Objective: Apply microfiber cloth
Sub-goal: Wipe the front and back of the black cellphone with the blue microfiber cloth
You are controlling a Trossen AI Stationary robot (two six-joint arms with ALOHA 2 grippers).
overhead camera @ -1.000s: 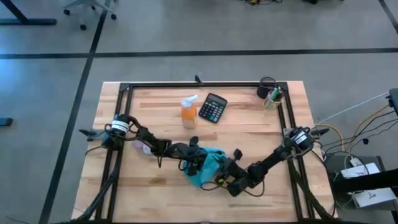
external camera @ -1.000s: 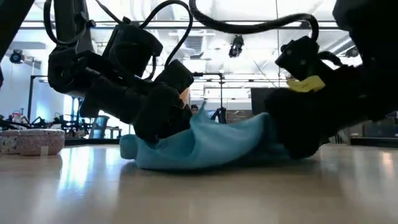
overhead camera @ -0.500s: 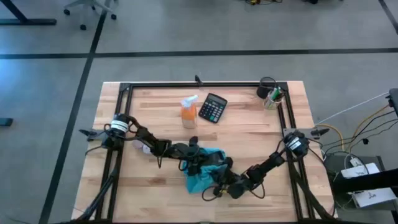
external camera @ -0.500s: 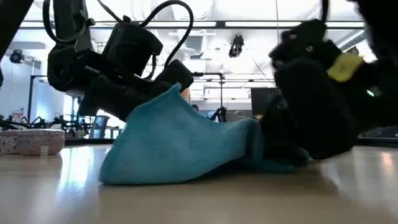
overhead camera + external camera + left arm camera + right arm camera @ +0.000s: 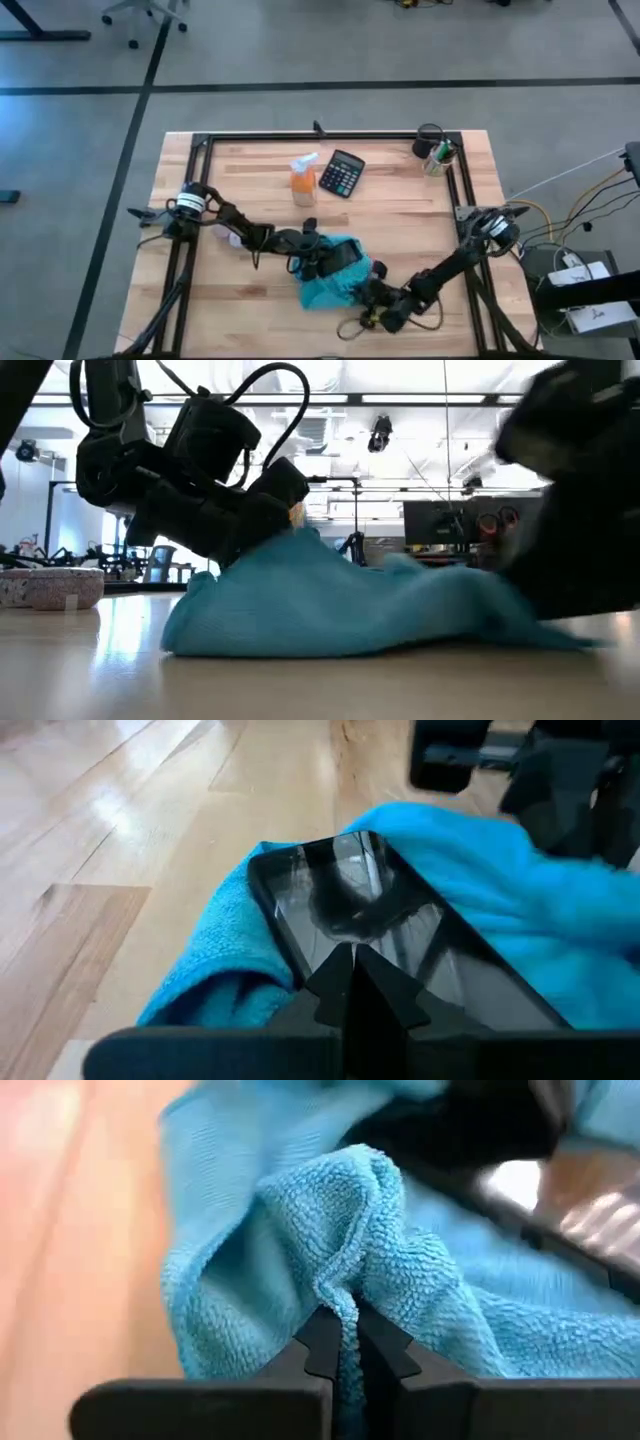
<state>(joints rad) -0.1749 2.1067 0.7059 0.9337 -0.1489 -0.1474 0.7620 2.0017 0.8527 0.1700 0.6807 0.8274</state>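
The turquoise microfiber cloth (image 5: 325,288) lies bunched on the wooden table near its front middle and shows broad in the low view (image 5: 330,610). A flat, glossy black slab (image 5: 370,900) rests on the cloth, which wraps its sides. My left gripper (image 5: 312,258) reaches in from the table's left and is shut on the slab. My right gripper (image 5: 372,298) comes from the right, low over the table, and is shut on the cloth (image 5: 250,1230). My left gripper (image 5: 352,955) pinches the slab's edge nearest to it (image 5: 345,942) between its two fingers, coming in nearly level from the table's left. The slab lies tilted, with the cloth (image 5: 480,860) under and around it. My right gripper (image 5: 345,1325) pinches a raised fold of the cloth (image 5: 345,1275) between its two fingertips, several layers gathered together. The rest of the cloth trails away from the fingers toward the slab and lies on the table.
A black calculator (image 5: 343,172) and an orange spray bottle (image 5: 304,180) stand at the far middle. A cup with pens (image 5: 433,152) is at the far right. A black frame (image 5: 330,135) runs round the table top. A small pale object (image 5: 228,236) lies beside the left arm.
My right gripper has gone toward the table's near edge, still shut on the cloth. The held part has been drawn out with it, so the cloth has gone from a bunched heap to a long, low spread. The black slab's top now shows. The left gripper has kept still.
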